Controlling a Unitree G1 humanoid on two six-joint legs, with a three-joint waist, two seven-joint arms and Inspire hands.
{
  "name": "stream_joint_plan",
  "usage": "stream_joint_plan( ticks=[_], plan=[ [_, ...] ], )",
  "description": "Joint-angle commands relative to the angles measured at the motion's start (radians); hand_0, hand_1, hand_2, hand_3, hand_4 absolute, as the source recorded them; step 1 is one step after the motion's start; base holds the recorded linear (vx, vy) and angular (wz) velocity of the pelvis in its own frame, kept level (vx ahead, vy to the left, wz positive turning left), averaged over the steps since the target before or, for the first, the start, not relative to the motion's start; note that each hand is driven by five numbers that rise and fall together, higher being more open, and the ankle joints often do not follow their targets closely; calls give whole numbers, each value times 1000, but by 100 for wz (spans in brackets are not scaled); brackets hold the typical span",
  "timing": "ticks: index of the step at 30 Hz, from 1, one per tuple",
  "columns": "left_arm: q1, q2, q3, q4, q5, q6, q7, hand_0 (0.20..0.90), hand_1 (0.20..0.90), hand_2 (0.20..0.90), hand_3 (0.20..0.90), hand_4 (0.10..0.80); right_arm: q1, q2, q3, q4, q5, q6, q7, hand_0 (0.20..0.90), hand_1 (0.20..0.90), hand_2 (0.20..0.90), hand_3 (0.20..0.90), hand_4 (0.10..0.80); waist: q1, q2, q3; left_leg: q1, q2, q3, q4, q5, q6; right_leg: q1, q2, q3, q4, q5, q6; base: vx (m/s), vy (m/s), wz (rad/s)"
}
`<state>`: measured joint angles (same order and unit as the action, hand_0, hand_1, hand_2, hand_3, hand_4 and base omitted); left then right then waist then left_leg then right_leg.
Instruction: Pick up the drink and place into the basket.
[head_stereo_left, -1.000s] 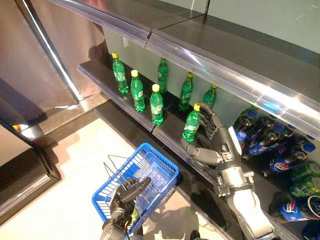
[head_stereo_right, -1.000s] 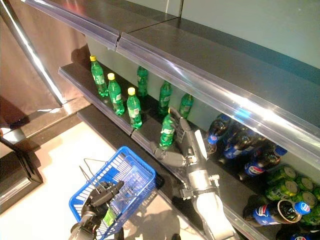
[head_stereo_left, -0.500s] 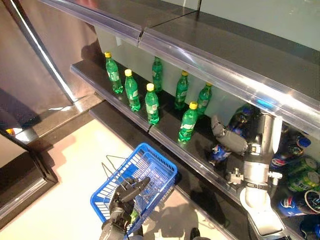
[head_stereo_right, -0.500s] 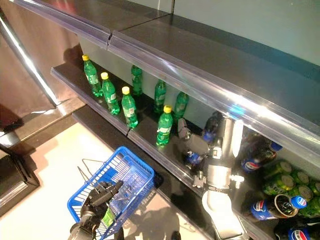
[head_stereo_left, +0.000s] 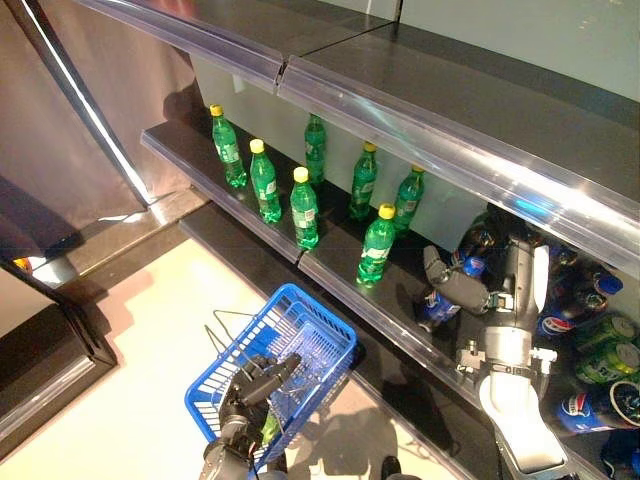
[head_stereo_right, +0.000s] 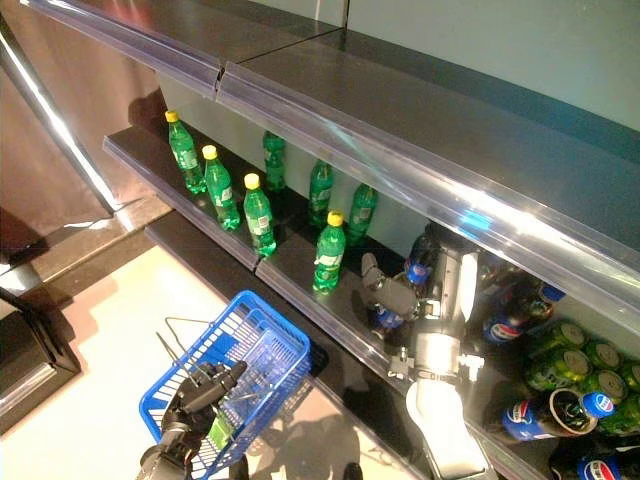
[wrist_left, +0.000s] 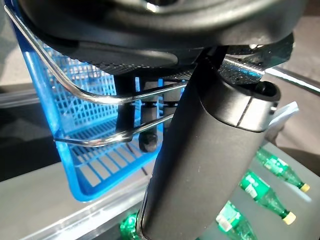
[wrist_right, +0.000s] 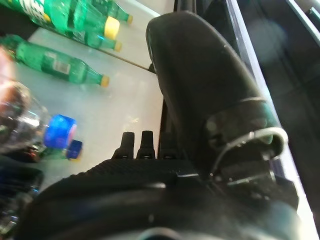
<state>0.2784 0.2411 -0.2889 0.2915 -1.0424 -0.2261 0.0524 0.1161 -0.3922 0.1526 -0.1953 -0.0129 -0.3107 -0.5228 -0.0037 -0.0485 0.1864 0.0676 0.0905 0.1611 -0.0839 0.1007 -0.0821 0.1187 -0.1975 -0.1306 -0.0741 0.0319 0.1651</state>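
My right hand (head_stereo_left: 462, 287) reaches under the shelf lip among dark cola bottles with blue caps; it is open, thumb out, fingers straight (wrist_right: 142, 145). One cola bottle (head_stereo_left: 438, 304) stands just beside the thumb, apart from it. Several green bottles with yellow caps line the shelf to the left; the nearest (head_stereo_left: 378, 245) is a short way from the hand. My left hand (head_stereo_left: 252, 388) is shut on the wire handle (wrist_left: 90, 97) of the blue basket (head_stereo_left: 318, 323) at the lower left. Something green (head_stereo_right: 215, 432) shows in the basket by that hand.
A clear shelf lip (head_stereo_left: 450, 150) overhangs the bottles. More cola bottles and green cans (head_stereo_left: 600, 360) lie heaped at the far right. The shelf's dark front edge (head_stereo_left: 340, 290) runs between the basket and the drinks. Pale floor (head_stereo_left: 130, 380) lies to the left.
My right hand has left the nearest green bottle and moved right to the cola bottles, then slightly back out. The basket hand has stayed put. The camera shifted a little.
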Motion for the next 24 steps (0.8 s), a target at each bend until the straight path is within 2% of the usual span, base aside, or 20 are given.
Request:
stream_joint_plan(
  ticks=[1,9,18,24],
  plan=[
    [-81,14,64,-249,103,-172,-132,300,300,300,200,100,-29,-23,-12,-48,21,-73,-12,900,900,900,900,800,24,12,-70,-11,47,-65,114,-114,-33,-72,-22,6,78,24,29,69,-19,-1],
    [-111,45,42,-266,107,-196,-91,300,300,300,200,100,-63,-11,10,-43,-45,-99,-201,900,900,900,900,800,17,19,-16,-57,44,-60,155,-124,-24,-137,-18,16,135,12,29,-14,-5,-5],
    [-126,57,45,-294,115,-216,-60,300,300,300,200,100,-89,3,27,-30,-82,-135,-306,900,900,900,900,800,14,28,68,-138,42,-47,242,-139,-24,-198,-30,22,180,10,29,-77,-3,-3],
    [-145,56,34,-308,122,-223,-47,300,300,300,200,100,-112,1,46,-16,-54,-145,-291,900,900,900,900,800,19,34,116,-186,40,-64,274,-132,-31,-215,-30,27,188,10,25,-57,-8,-1]
  ],
)
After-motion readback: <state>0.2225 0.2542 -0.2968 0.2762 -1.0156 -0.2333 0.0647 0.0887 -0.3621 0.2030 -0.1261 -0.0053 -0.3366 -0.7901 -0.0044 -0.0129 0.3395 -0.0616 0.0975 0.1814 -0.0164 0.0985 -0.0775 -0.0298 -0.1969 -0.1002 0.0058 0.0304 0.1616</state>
